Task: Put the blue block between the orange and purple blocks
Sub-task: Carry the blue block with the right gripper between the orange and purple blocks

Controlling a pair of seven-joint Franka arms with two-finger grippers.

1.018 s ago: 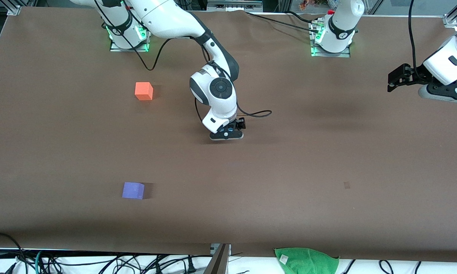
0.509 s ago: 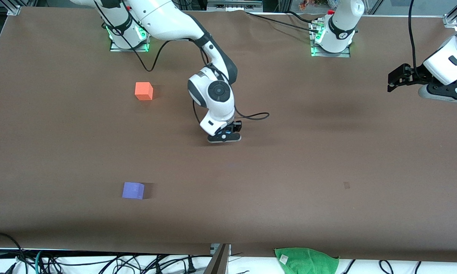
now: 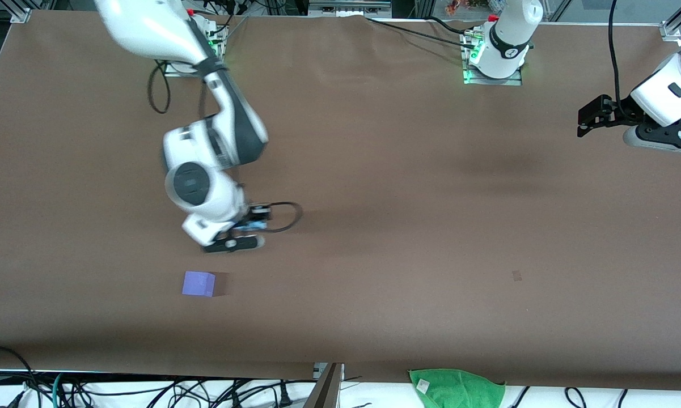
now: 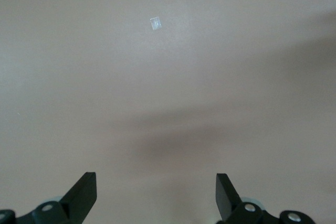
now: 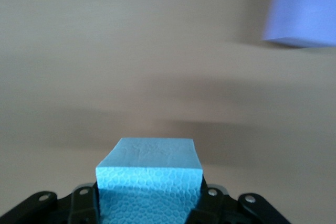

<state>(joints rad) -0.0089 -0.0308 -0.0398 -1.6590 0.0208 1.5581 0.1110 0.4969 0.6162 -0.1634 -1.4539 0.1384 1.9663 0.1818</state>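
Note:
My right gripper (image 3: 247, 231) is shut on the light blue block (image 5: 149, 182) and holds it above the table, a little above the purple block (image 3: 198, 283). A sliver of the blue block shows between the fingers in the front view (image 3: 254, 225). The purple block also shows in the right wrist view (image 5: 304, 11). The orange block is hidden by the right arm. My left gripper (image 3: 587, 120) is open and empty, waiting in the air at the left arm's end of the table; its fingers (image 4: 84, 195) show over bare table.
A green cloth (image 3: 456, 388) lies at the table's front edge. A small pale mark (image 3: 516, 276) is on the brown table top (image 3: 431, 226). Cables hang below the front edge.
My right arm has swung with the blue block from the table's middle toward its own end and nearer the purple block. It now covers the orange block. The left arm has not moved.

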